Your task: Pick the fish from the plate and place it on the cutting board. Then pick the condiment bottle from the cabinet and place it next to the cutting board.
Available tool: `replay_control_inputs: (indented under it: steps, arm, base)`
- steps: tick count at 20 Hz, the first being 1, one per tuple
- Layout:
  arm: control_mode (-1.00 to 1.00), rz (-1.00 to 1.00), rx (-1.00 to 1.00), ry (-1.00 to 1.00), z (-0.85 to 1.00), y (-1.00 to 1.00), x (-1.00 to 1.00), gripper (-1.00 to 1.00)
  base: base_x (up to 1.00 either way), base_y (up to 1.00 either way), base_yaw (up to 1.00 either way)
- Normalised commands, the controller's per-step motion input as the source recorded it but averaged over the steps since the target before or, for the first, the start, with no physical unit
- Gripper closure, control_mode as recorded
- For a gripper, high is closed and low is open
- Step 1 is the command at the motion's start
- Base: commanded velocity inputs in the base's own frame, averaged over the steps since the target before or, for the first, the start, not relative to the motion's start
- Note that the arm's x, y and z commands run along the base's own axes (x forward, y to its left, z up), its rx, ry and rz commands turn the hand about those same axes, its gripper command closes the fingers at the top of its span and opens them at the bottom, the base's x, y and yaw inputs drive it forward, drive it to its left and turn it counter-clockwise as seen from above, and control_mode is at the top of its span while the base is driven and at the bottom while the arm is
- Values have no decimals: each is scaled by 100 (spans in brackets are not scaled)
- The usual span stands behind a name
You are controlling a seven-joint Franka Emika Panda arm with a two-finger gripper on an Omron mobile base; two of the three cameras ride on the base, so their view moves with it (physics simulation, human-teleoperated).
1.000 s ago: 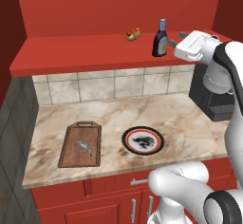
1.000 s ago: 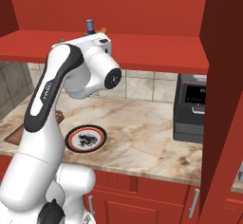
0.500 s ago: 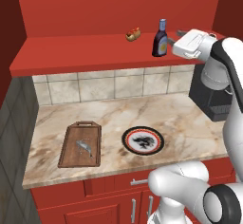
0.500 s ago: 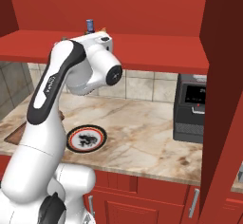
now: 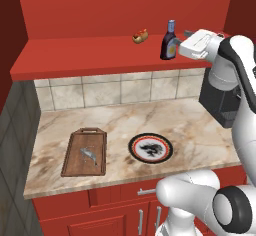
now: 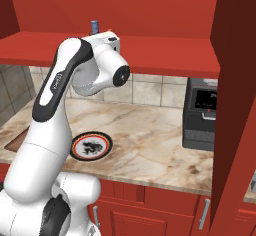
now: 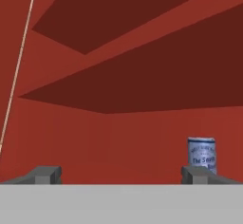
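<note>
The robot's arm is built of smooth, glossy white rounded shells, joined by dark charcoal bands and black circular joint caps. One long white link carries a dark strip along its side with small pale lettering, too small to read. The base is a bulbous white body with a large black ring-shaped joint. The hand is a pale grey-white boxy block, and the pincer (image 7: 121,174) ends in two small, squared dark grey fingertips (image 7: 45,174).

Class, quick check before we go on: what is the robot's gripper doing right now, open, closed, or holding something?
Gripper: open and holding nothing, up at the cabinet shelf, close to the condiment bottle but not yet around it.
</note>
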Motion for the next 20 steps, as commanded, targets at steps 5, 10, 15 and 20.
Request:
replay_control_inputs:
  steps: [5, 10, 15, 20]
  arm:
    - [-100, -1, 0, 0, 0, 0, 16, -100]
    - [-100, -1, 0, 0, 0, 0, 17, -100]
    - [-100, -1, 0, 0, 0, 0, 16, -100]
    - [-100, -1, 0, 0, 0, -1, 17, -100]
  base:
    - [0, 0, 0]
    - [0, 0, 0]
    - [0, 0, 0]
    - [0, 0, 0]
